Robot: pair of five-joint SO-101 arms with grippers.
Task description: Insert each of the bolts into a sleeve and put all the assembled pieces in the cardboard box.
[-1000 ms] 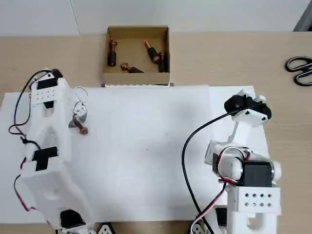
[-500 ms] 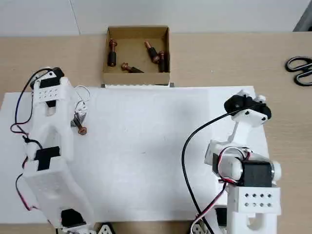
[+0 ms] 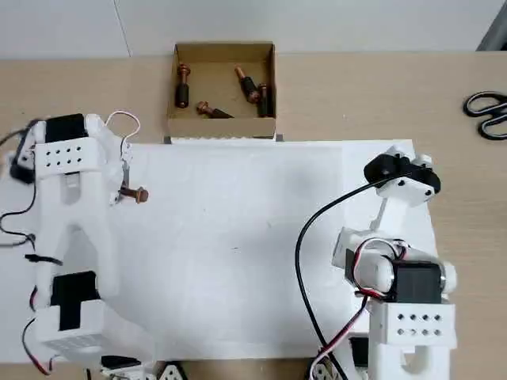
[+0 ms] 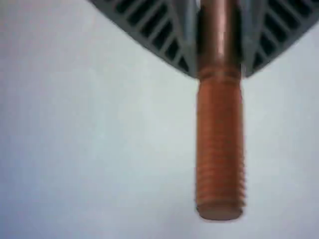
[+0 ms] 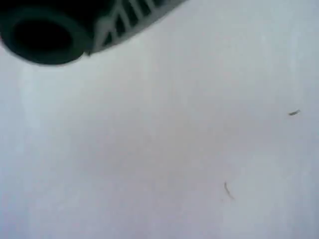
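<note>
My left gripper (image 3: pixel 127 192) is shut on a copper bolt (image 3: pixel 137 193) above the left side of the white sheet. In the left wrist view the bolt's threaded shaft (image 4: pixel 219 149) sticks out from between the grey fingers (image 4: pixel 149 30), over bare paper. My right gripper (image 3: pixel 394 171) hangs over the sheet's right side, shut on a black sleeve (image 3: pixel 383 168). The sleeve's hollow end (image 5: pixel 45 35) lies beside a ribbed finger (image 5: pixel 129 20) in the right wrist view. The cardboard box (image 3: pixel 222 127) stands at the back centre with several assembled pieces (image 3: pixel 247 83) inside.
A white paper sheet (image 3: pixel 238 261) covers the middle of the wooden table. Black scissors (image 3: pixel 487 115) lie at the far right edge. A black cable (image 3: pixel 305 237) loops from the right arm over the sheet.
The left arm has swung to the left and turned at the wrist. The bolt in its gripper has moved a little toward the back and now lies level, head to the right. The right arm is still.
</note>
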